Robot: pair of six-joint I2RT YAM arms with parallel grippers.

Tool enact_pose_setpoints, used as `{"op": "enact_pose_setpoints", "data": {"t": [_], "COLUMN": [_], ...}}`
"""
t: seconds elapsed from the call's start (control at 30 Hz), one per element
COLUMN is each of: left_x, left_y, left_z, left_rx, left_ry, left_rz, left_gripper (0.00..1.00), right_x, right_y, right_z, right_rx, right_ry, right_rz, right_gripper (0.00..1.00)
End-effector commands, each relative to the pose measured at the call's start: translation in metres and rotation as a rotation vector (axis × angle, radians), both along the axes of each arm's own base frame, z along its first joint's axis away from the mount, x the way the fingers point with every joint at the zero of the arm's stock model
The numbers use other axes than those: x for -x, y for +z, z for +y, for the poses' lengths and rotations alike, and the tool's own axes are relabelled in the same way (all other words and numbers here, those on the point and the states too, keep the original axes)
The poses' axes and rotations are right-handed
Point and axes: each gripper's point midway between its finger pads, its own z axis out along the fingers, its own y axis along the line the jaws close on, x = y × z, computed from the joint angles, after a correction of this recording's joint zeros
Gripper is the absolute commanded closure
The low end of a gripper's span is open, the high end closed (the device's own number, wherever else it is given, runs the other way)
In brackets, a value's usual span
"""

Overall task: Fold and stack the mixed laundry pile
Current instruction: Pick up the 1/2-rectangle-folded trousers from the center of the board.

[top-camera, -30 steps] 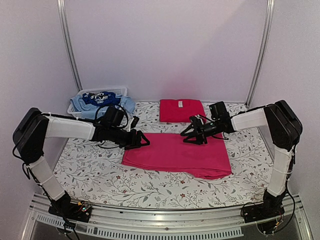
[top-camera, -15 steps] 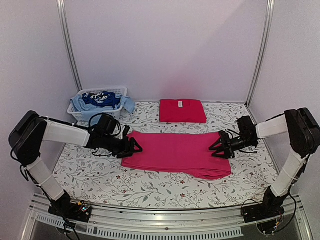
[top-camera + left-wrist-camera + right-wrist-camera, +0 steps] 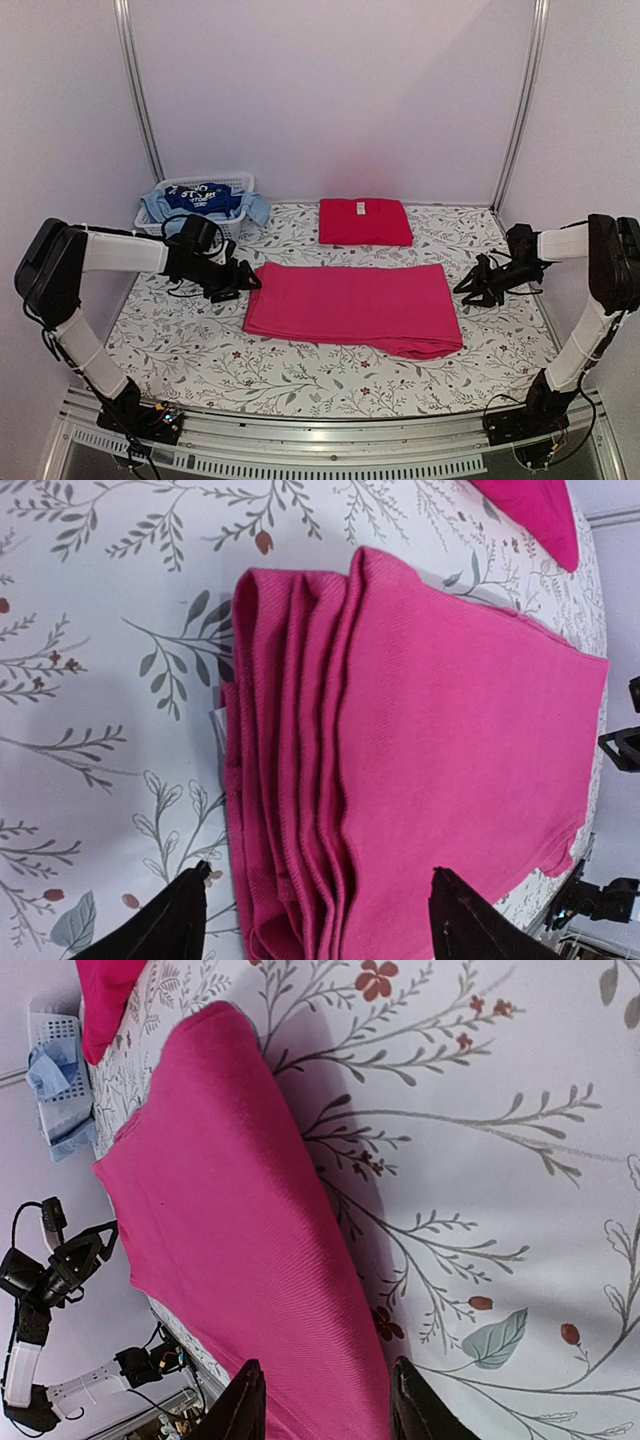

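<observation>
While the white table with its grey leaf-and-flower print (image 3: 330, 375) carries everything, the job on it looks to me less than half done.

Across the middle lies the big pink-magenta knit garment (image 3: 350, 305), flat and folded lengthwise into a long band. The left wrist view shows several layers stacked neatly at its left end. It is much longer than the finished piece behind it, so I judge it needs at least one more fold across before it can go on a stack.

Behind it, near the back edge and apart from it, sits the bright red garment folded into a tidy rectangle (image 3: 365, 221). That one looks finished and could serve as the base of the stack.

At the far left corner stands the white slatted plastic basket (image 3: 228, 183). Crumpled light blue cloths (image 3: 158, 207) hang over its rim, and a dark blue piece with white print (image 3: 203, 197) is bunched on top. None of these are folded, so the rest of the pile is waiting.

Smallest are the two grippers. The left gripper (image 3: 243, 284) hovers just beside the band's left end, its jaws spread wide with nothing between them. The right gripper (image 3: 472, 291) sits off the right end, clear of the cloth, with its jaws parted and likewise empty. Neither arm holds any laundry.
</observation>
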Motion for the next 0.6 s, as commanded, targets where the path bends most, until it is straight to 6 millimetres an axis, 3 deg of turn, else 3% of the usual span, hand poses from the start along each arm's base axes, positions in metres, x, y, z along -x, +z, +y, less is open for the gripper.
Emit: {"op": "enact_pose_setpoints", "data": {"t": [0.0, 0.13, 0.27, 0.37, 0.47, 0.57], "left_x": [0.004, 0.004, 0.002, 0.000, -0.001, 0.003], "left_y": [-0.014, -0.024, -0.030, -0.036, -0.040, -0.042], "left_z": [-0.007, -0.010, -0.013, -0.012, -0.015, -0.022], "left_rx": [0.010, 0.030, 0.042, 0.036, 0.057, 0.090], "left_ry": [-0.045, -0.052, -0.053, -0.046, -0.054, -0.066], "left_rz": [0.040, 0.058, 0.062, 0.071, 0.079, 0.088], "left_gripper": [0.24, 0.26, 0.31, 0.33, 0.39, 0.49], "right_x": [0.012, 0.025, 0.023, 0.023, 0.020, 0.010], "right_y": [-0.022, -0.040, -0.042, -0.048, -0.037, -0.007], "right_z": [0.004, 0.011, 0.022, 0.026, 0.027, 0.024], "right_rx": [0.003, -0.018, -0.102, -0.130, -0.143, -0.151], "right_ry": [0.057, 0.077, 0.092, 0.097, 0.101, 0.082], "right_rz": [0.068, 0.106, 0.097, 0.117, 0.091, 0.019], "right_gripper": [0.59, 0.59, 0.62, 0.71, 0.97, 1.00]}}
